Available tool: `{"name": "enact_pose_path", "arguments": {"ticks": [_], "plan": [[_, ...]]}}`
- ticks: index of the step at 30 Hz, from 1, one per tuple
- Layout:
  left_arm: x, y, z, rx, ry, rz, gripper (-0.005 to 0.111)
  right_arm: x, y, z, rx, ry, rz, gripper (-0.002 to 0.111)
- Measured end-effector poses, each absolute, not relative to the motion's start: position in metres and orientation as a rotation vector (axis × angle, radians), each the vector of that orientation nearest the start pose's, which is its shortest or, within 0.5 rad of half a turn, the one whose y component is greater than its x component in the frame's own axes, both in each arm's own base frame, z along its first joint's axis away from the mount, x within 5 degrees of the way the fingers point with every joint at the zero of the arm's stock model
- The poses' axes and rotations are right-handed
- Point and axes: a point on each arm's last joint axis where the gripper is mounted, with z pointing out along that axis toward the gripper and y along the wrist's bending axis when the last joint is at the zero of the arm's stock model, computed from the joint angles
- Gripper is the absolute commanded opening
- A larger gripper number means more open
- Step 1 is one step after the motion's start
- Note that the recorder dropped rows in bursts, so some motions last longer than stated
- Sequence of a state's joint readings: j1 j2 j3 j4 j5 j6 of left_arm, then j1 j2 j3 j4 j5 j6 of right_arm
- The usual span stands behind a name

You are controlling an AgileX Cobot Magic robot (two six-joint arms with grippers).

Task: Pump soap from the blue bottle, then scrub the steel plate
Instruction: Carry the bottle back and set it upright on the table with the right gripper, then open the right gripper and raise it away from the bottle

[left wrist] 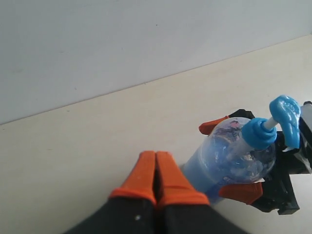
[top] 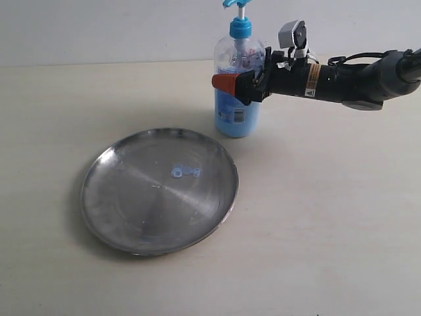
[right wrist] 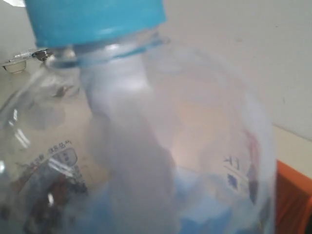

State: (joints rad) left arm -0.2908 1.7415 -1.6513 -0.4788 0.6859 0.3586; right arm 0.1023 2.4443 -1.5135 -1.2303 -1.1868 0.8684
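The blue bottle (top: 238,105) stands upright behind the steel plate (top: 125,197), its pump head (top: 235,3) raised. Small pale blobs of soap (top: 185,172) lie near the plate's middle. My right gripper (top: 231,83) reaches in from the right, with one orange finger on each side of the bottle (left wrist: 234,163) just below its shoulder. In the right wrist view the bottle (right wrist: 146,146) fills the frame and an orange finger (right wrist: 295,195) shows right beside its right edge. My left gripper (left wrist: 156,156) hangs shut and empty above the table, near the bottle.
A pale table (top: 342,217) carries everything, and a white wall (top: 99,26) rises behind it. The right arm (top: 355,79) stretches over the table's back right.
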Motion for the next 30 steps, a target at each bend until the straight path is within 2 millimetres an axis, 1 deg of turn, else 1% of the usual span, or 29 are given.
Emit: {"name": "enact_pose_path", "arguments": {"ticks": [8,12,18,23,26,30], "plan": [[0.382,-0.142,0.365,0.460,2.167,-0.501,0.000,0.458,0.127,0.111,-0.876,1.544,0.978,0.105],[0.382,-0.142,0.365,0.460,2.167,-0.501,0.000,0.458,0.126,0.123,-0.900,1.553,0.938,0.105],[0.382,-0.142,0.365,0.459,2.167,-0.502,0.000,0.459,0.120,0.151,-0.912,1.538,0.888,0.105],[0.382,-0.143,0.365,0.452,2.165,-0.519,0.000,0.458,0.103,0.182,-0.900,1.548,0.857,0.105],[0.382,-0.143,0.365,0.449,2.165,-0.527,0.000,0.455,0.096,0.198,-0.910,1.572,0.850,0.105],[0.382,-0.144,0.365,0.448,2.164,-0.531,0.000,0.446,0.095,0.214,-0.966,1.623,0.863,0.105]]}}
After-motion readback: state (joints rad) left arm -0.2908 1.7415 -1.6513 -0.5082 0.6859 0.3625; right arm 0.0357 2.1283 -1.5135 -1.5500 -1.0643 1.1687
